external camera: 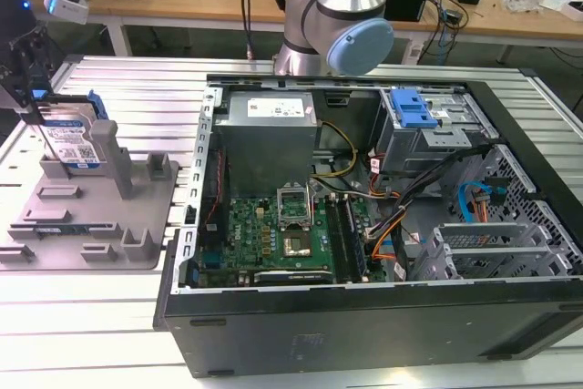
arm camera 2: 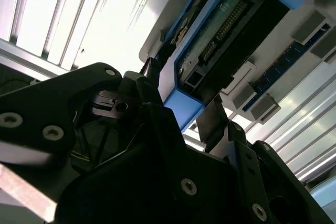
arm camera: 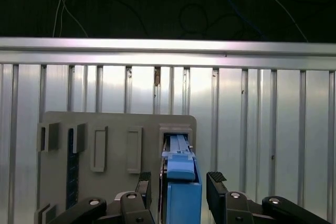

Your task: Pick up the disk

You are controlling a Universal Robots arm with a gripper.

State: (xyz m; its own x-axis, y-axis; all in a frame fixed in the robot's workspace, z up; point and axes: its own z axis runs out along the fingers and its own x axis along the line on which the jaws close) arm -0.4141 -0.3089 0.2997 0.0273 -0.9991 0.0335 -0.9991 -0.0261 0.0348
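Blue-railed disk point(external camera: 69, 143) stands upright in the grey holder point(external camera: 146, 218), nine o'clock of the computer case point(external camera: 364, 330). Gripper point(arm camera: 180, 181) straddles it, jaws released: grasp step, needing a square squeeze.

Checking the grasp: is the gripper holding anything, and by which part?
Nothing yet. The gripper straddles the blue-railed edge of the hard disk, which stands in the grey holder.

I get the exterior view high, angled down across the whole counter point(external camera: 118, 75); both wrist views ride right behind the gripper point(arm camera: 178, 178) point(arm camera 2: 184, 114), very close, all three sharing the disk point(external camera: 71, 143) point(arm camera 2: 223, 30) point(arm camera: 182, 195).
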